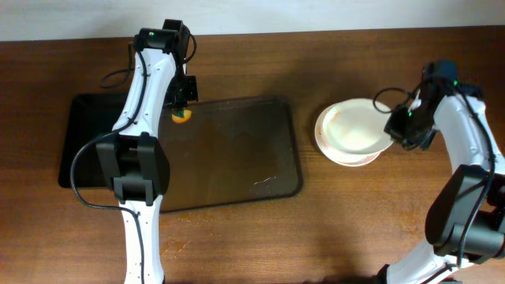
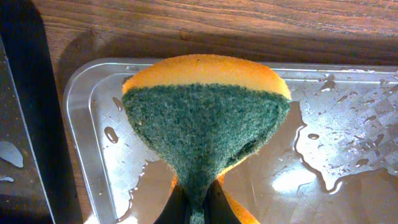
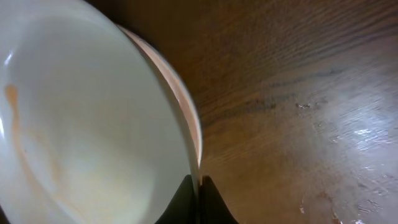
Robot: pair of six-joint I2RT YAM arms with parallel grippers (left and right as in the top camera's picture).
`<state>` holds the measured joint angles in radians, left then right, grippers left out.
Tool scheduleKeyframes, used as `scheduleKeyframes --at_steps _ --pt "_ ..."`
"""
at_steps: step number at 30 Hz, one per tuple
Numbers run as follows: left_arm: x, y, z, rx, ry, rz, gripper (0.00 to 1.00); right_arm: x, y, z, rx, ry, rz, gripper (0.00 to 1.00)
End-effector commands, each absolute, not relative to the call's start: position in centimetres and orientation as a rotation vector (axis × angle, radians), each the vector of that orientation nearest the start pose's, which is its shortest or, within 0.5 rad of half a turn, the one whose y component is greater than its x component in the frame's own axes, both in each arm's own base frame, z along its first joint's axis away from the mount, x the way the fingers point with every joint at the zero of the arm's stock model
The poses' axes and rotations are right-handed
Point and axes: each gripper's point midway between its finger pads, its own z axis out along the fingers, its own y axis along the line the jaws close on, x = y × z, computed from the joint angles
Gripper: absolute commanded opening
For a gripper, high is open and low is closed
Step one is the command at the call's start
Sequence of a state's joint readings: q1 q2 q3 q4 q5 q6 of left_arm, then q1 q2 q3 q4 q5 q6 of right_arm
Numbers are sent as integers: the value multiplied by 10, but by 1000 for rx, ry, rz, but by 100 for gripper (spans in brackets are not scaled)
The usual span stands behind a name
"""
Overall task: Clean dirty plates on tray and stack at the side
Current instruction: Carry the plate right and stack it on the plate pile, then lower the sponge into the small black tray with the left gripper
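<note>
The left tool is hovering over the far left corner of the tray, and it is clamping a sponge between its closed fingers. From the left wrist view the sponge is fanning out from the pinch of the tool, its green scouring face turned toward the camera and its orange foam showing along the far edge. Beneath it the tray is glistening with beads and pools of water, and the sponge is hanging inside the tray's rounded corner; whether it is touching the metal I cannot tell. A dark tray is lying beside the tray's left side on the worktop. Well apart from all this, to the right of the tray, one white plate is sitting on the bare wood, with another held above it. The right tool is gripping the right rim of the top plate, its fingers closed thin on the edge. In the right wrist view the top plate is filling the left half, a faint orange smear showing on its inner face, with the rim of the lower plate peeking out just beside it. The tool is pinching that top rim at the near edge of the picture.
</note>
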<state>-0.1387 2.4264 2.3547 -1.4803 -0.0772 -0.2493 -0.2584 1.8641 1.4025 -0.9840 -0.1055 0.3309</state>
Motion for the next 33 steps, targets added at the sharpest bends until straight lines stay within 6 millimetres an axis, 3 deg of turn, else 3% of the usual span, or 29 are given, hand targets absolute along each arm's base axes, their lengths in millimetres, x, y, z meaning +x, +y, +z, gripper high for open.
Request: scheduleKeyframes --at_steps 1,2,4,5,6,9,13,16,17,19,21,29,33 --pt "472 -54 85 -139 3098 107 1 356 -59 54 824 2909 255 9" --pt "471 -52 89 -142 3095 106 1 355 -55 50 818 2912 279 12" --pt "469 -45 105 -167 3085 103 1 353 -48 46 804 2923 298 31" --pt "468 -39 116 -184 3077 102 1 353 -45 46 794 2927 305 49" --pt "465 -33 130 -204 3064 100 1 354 -42 47 782 2927 314 58" --pt "458 -17 161 -241 3024 133 1 365 -29 62 742 2903 400 67" --pt "453 19 183 -339 2972 212 1 380 -18 96 660 2857 401 72" --pt "450 70 186 -658 2885 324 1 396 -4 133 559 2780 399 83" --pt "447 92 184 -790 2846 348 1 400 0 139 536 2764 402 87" --pt "442 117 177 -901 2831 338 1 404 9 147 496 2746 408 91" --pt "435 131 164 -974 2857 295 1 406 16 147 467 2746 413 92" --pt "407 149 84 -1098 2995 311 1 406 24 147 440 2751 411 92" --pt "378 159 51 -1203 3063 335 1 406 23 147 440 2752 406 92"
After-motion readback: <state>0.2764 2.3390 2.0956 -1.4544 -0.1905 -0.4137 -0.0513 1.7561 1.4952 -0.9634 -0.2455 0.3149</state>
